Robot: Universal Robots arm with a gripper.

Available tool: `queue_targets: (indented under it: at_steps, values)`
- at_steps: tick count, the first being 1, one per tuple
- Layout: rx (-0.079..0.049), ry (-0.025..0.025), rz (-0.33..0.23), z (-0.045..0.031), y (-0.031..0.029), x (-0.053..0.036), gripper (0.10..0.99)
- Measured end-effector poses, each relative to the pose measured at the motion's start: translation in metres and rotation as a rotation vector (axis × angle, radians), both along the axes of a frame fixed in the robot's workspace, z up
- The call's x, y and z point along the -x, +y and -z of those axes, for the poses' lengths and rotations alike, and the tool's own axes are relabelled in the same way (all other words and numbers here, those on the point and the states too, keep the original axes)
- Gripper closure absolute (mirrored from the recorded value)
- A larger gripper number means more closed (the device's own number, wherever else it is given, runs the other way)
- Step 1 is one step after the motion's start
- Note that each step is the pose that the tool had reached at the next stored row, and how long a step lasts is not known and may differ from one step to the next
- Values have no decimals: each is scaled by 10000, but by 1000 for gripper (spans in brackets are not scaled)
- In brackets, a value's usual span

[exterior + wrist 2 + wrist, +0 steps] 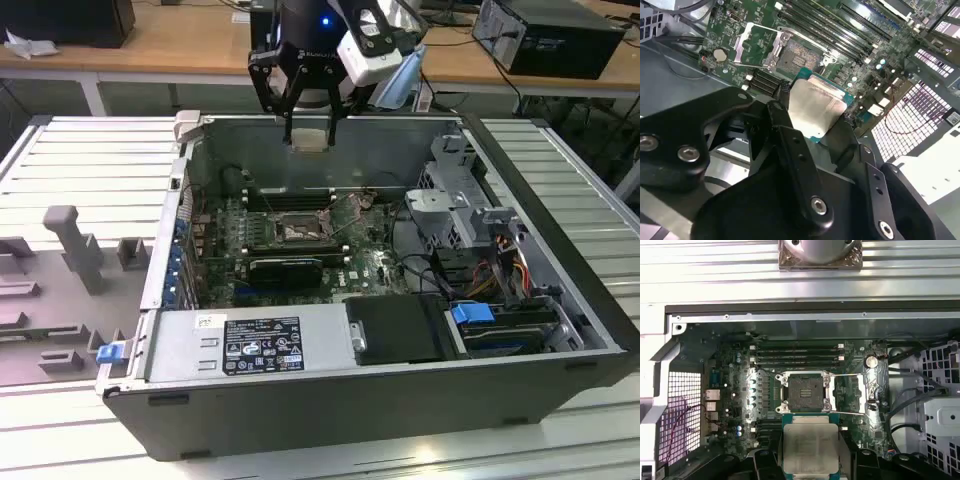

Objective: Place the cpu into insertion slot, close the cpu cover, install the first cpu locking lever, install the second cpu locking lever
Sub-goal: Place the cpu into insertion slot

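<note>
My gripper (308, 135) hangs above the open computer case, shut on the cpu (308, 139), a pale silvery-beige square chip. In both wrist views the cpu (811, 450) (815, 107) sits flat between the black fingers (790, 135). Below it on the green motherboard (365, 265) lies the insertion slot (804, 391) (297, 231) (792, 55), a dark square socket with a metal rim, bare and uncovered. The cpu cover (856, 392) (756, 44) is swung open beside the slot, a thin metal frame with a cut-out centre.
Long black memory slots (797, 354) run beside the socket. A black power supply (395, 330) and a drive cage (465, 215) with cables fill the case on the exterior view's right. Grey fixtures (75, 245) stand on the ribbed table at the left.
</note>
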State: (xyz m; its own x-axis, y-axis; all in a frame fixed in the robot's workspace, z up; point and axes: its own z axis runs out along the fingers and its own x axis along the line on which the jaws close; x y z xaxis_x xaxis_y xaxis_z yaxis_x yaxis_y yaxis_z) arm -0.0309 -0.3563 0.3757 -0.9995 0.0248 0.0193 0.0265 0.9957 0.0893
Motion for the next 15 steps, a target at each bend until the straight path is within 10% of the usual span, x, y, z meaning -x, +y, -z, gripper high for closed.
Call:
queue_targets:
  at_steps: [15]
  values:
    - [42, 0, 2426, 23, 0, -1, 549]
